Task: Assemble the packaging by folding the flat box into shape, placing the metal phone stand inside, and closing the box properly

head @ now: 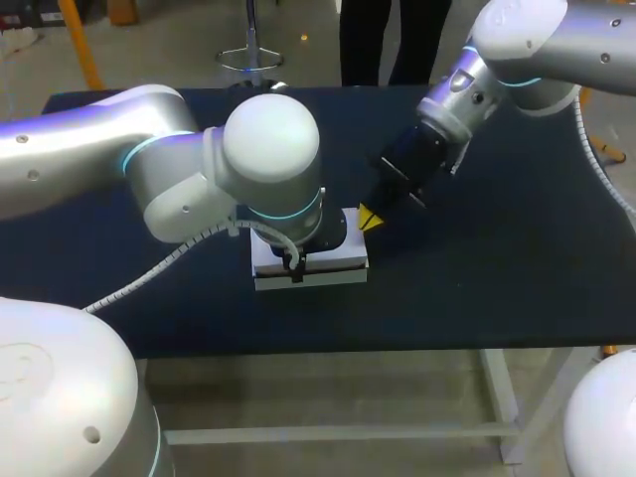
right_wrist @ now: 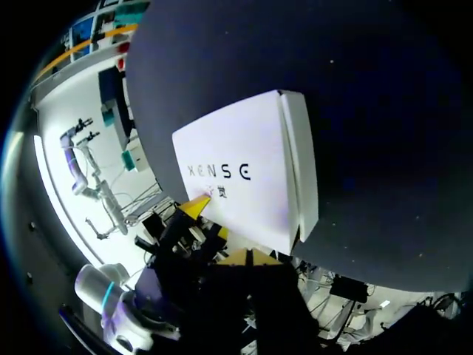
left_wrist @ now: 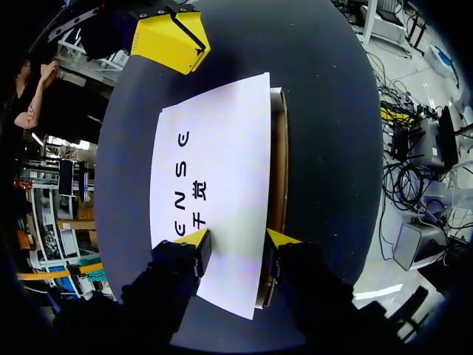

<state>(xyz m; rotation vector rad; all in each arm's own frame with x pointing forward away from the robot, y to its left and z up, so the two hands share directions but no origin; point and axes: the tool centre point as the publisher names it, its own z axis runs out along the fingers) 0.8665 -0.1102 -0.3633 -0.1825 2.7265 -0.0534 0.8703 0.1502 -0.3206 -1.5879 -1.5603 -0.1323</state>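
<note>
Black table (head: 497, 278). White box (head: 333, 266) lay flat on it, near the middle, a little toward the near edge, lid side up with print showing.

Left arm (head: 89, 149) came in from the left, with its wrist directly over the box and hiding much of it from above. Left gripper (left_wrist: 238, 242) pointed down at the lid with its jaws spread. One yellow tip was over the middle of the lid and the other was at the box's long edge. They gripped nothing, and I could not tell whether the tips touched the lid.

A brown strip (left_wrist: 278, 163) showed along that same long edge, just beside the lid – the lid (left_wrist: 214, 170) was not fully seated there.

Right arm (head: 537, 40) came in from the far right. Right gripper (head: 370, 221) was at the box's far right corner with its jaws pressed together, holding nothing – the tips were right against the corner or just beside it.
</note>
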